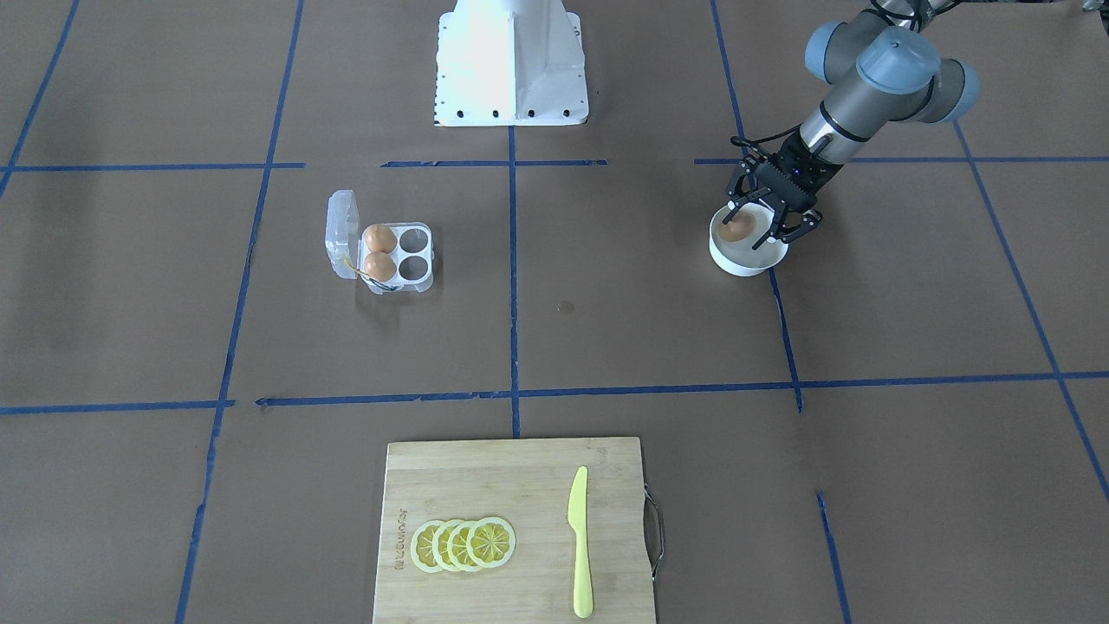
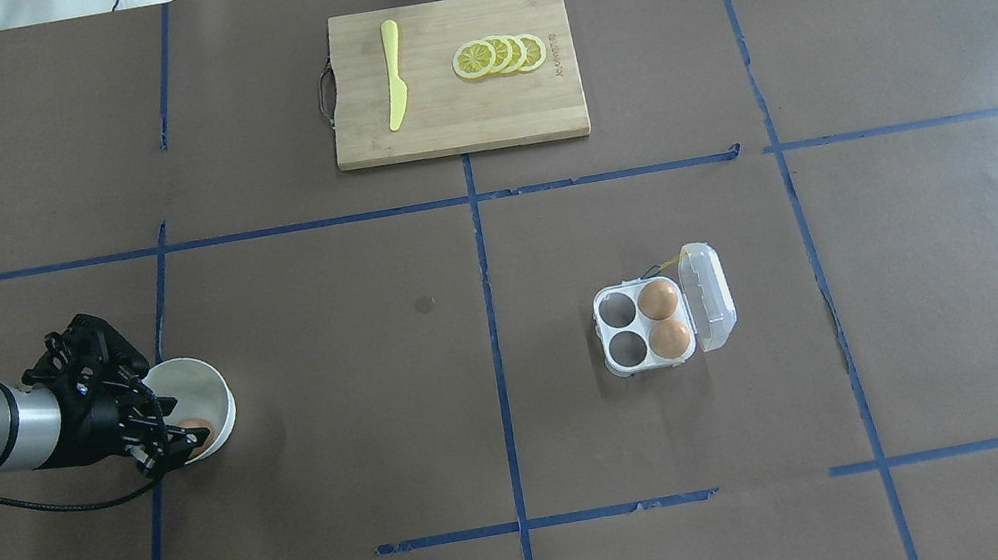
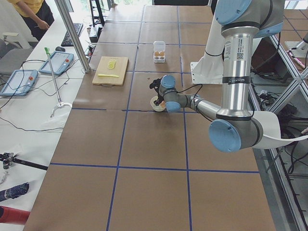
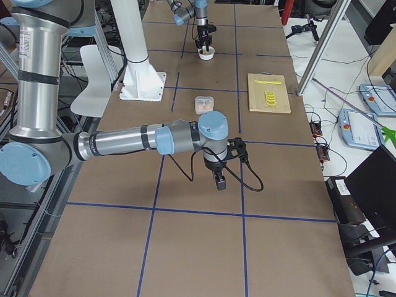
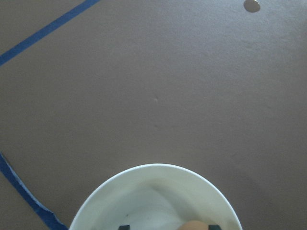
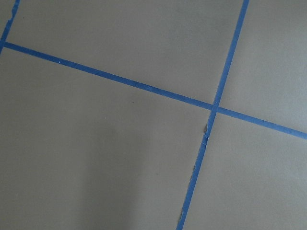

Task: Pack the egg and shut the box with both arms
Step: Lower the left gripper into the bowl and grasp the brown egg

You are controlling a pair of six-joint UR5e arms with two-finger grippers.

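Observation:
A tan egg (image 1: pixel 736 230) lies in a white bowl (image 1: pixel 762 260). My left gripper (image 1: pixel 752 232) reaches down into the bowl, jaws open, with the egg between the fingers. The left wrist view shows the bowl's rim (image 5: pixel 153 166), two fingertips low in it and the egg (image 5: pixel 194 225) next to the right-hand tip. The clear carton (image 2: pixel 616 341) sits with its lid (image 2: pixel 710 295) open and two eggs (image 2: pixel 660 299) in the cells by the hinge. My right gripper (image 4: pixel 219 179) points down over bare table; I cannot tell whether it is open or shut.
A wooden cutting board (image 2: pixel 453 125) at the far side carries lemon slices (image 2: pixel 500 55) and a yellow knife (image 2: pixel 392 75). The white base block (image 1: pixel 511 65) stands at the robot's side. Blue tape lines cross the brown table cover.

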